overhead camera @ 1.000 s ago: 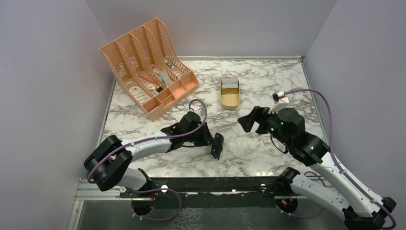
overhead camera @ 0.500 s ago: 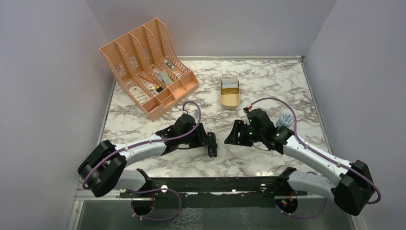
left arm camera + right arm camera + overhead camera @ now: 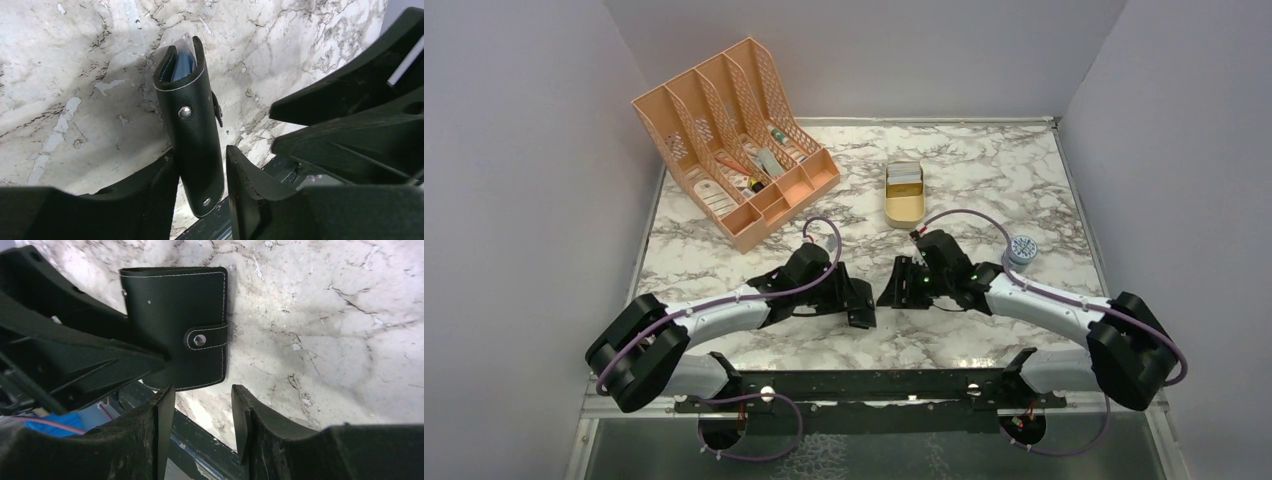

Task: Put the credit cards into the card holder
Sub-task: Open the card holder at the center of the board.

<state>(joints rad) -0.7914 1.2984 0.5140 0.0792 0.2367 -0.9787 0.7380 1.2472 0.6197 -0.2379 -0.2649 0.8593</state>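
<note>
My left gripper [image 3: 856,300] is partly open and closing around the black card holder [image 3: 192,125], which stands on edge on the marble table [image 3: 984,170], with the folded end away from the wrist. A blue-grey card edge [image 3: 185,62] shows inside that far end. In the right wrist view the holder [image 3: 175,320] is closed, its snap tab fastened. My right gripper [image 3: 202,389] is open and empty, right beside the holder and facing it [image 3: 892,290]. No loose cards show on the table.
A gold oval tin [image 3: 904,205] with whitish flat pieces in its far end stands behind the grippers. A peach desk organiser [image 3: 734,140] is at the back left. A small round grey-blue object [image 3: 1022,248] lies at the right.
My right arm has swung left and down until its open gripper is next to the holder, uncovering the round grey-blue object. My left gripper has shifted slightly left with the holder.
</note>
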